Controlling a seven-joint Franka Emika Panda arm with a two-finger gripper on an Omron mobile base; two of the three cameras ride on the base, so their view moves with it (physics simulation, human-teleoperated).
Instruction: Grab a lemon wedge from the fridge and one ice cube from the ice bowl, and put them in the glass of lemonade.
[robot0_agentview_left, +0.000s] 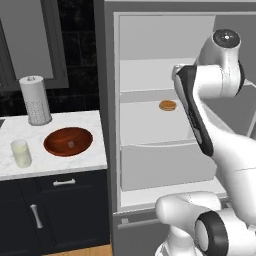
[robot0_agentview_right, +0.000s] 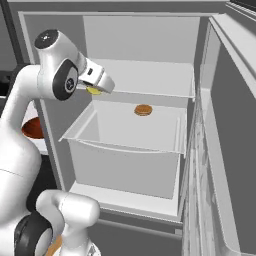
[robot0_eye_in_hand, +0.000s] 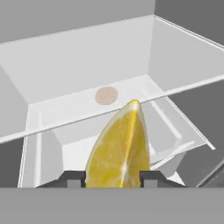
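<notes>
The lemon wedge (robot0_eye_in_hand: 120, 148) is a yellow slice standing point-up between my gripper's (robot0_eye_in_hand: 113, 177) two finger tips, which are shut on it. In the right base view the lemon wedge (robot0_agentview_right: 94, 91) shows under my hand at the left of the open fridge (robot0_agentview_right: 140, 60), level with the upper white shelf. The fridge (robot0_agentview_left: 107, 100) stands right of the counter. On that counter sit the reddish-brown ice bowl (robot0_agentview_left: 68, 141), with a pale ice cube (robot0_agentview_left: 71, 144) in it, and the glass of lemonade (robot0_agentview_left: 21, 153) to its left.
A round brown food item (robot0_agentview_left: 168, 105) lies on the fridge's middle shelf (robot0_agentview_right: 143, 110), behind the wedge in the hand view (robot0_eye_in_hand: 106, 95). A white roll on a grey perforated holder (robot0_agentview_left: 35, 100) stands at the counter's back. The open fridge door (robot0_agentview_right: 225, 150) is at the right.
</notes>
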